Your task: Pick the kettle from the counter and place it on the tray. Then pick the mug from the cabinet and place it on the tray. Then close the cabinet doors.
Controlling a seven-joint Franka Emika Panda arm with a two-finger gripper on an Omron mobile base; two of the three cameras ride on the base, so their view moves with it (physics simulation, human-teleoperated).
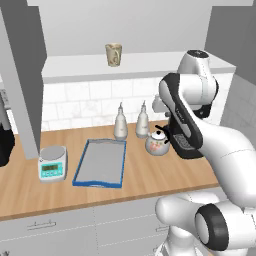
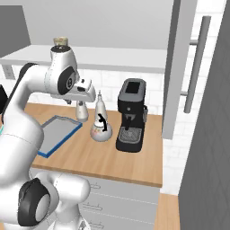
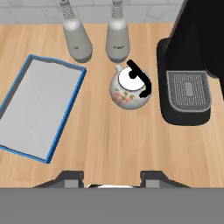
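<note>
The white kettle (image 3: 128, 91) with reddish flowers and a black arched handle stands on the wooden counter (image 3: 109, 140), between the tray and a coffee machine. It also shows in both base views (image 1: 158, 143) (image 2: 101, 130). My gripper (image 3: 111, 178) hangs above the counter, short of the kettle, open and holding nothing. The blue-rimmed grey tray (image 1: 100, 162) (image 3: 38, 107) lies bare to the kettle's left. The beige mug (image 1: 113, 54) stands on the pale shelf of the open cabinet (image 1: 150, 62). Both grey cabinet doors (image 1: 22, 75) (image 2: 179, 67) are swung open.
Two tall white bottles (image 1: 120, 123) (image 1: 142, 121) stand just behind the kettle. A black coffee machine (image 2: 131, 117) sits close on its right. A small teal-faced scale (image 1: 52, 163) is left of the tray. The open right door's bar handle (image 2: 198, 58) juts out to the right of the coffee machine.
</note>
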